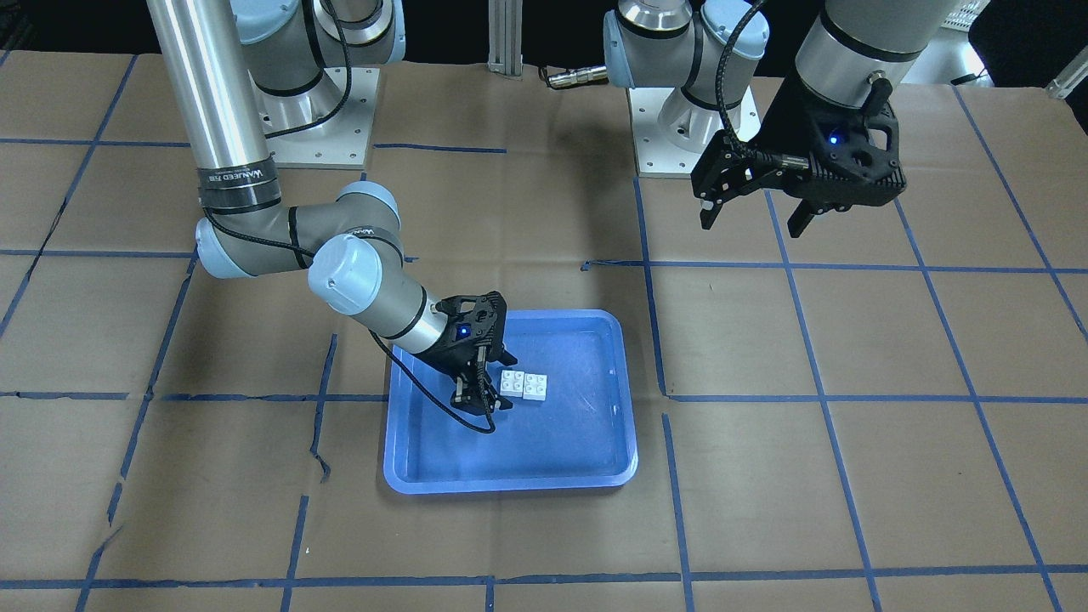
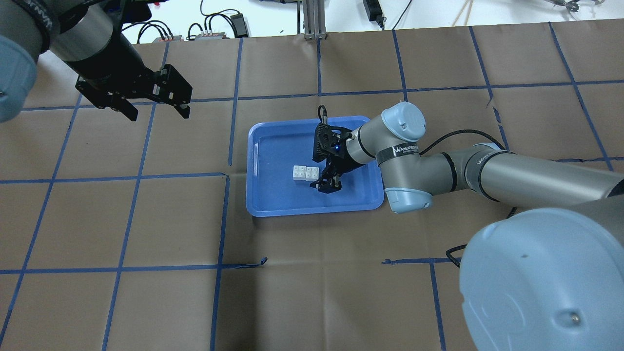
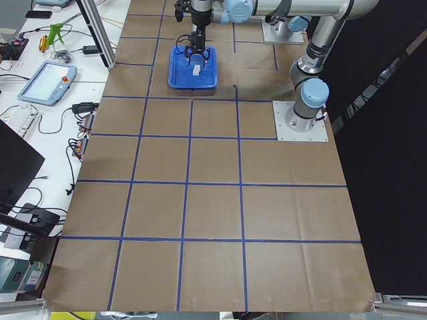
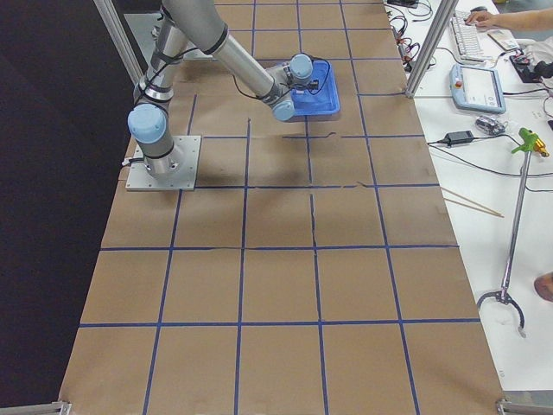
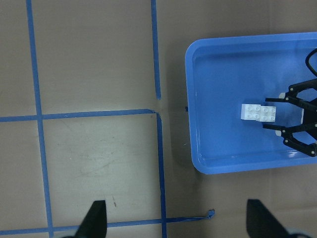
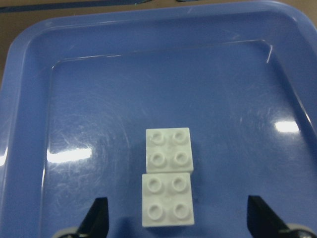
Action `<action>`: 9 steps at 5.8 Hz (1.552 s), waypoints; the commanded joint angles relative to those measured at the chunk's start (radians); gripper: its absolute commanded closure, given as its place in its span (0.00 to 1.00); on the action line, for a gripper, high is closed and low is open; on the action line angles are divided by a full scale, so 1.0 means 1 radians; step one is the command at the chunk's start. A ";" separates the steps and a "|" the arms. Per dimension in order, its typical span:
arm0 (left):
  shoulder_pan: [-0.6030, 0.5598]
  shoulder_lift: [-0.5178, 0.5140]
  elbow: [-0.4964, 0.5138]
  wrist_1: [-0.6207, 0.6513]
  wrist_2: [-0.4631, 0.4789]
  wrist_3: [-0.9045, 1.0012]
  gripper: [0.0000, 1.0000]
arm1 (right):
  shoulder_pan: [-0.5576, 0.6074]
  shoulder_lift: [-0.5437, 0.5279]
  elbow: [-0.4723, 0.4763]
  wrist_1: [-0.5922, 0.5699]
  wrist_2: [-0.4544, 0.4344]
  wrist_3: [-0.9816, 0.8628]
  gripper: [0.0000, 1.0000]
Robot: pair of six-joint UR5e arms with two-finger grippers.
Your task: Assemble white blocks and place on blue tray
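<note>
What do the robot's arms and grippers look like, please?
The left arm and right arm are silver tubes with pale blue joint caps and white-lettered black bands. The left gripper and right gripper are black, two-fingered, each with a blue light and black cable.

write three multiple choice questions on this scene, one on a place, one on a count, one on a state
1. Where are the white blocks?
A. on the brown paper
B. in the blue tray
C. on an arm's base plate

2. How many white blocks are there?
A. four
B. three
C. two

3. How is the left claw?
A. open and empty
B. shut on a block
C. shut on the tray's rim

Answers:
1 B, both lie on the tray's floor.
2 C, the right wrist view shows just two, side by side.
3 A, it hangs spread wide with nothing in it.
</note>
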 commanded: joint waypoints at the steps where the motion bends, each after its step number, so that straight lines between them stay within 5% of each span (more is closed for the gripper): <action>1: 0.000 0.000 0.001 -0.001 0.000 0.000 0.01 | -0.008 -0.007 -0.037 0.016 -0.008 0.007 0.00; 3: 0.000 0.000 0.001 -0.001 0.000 0.000 0.01 | -0.026 -0.097 -0.068 0.186 -0.023 0.007 0.00; 7: 0.002 0.000 0.001 -0.001 0.000 0.000 0.01 | -0.199 -0.330 -0.230 0.881 -0.259 0.050 0.00; 9: 0.002 0.000 0.001 -0.002 0.000 0.002 0.01 | -0.243 -0.355 -0.348 1.030 -0.399 0.419 0.00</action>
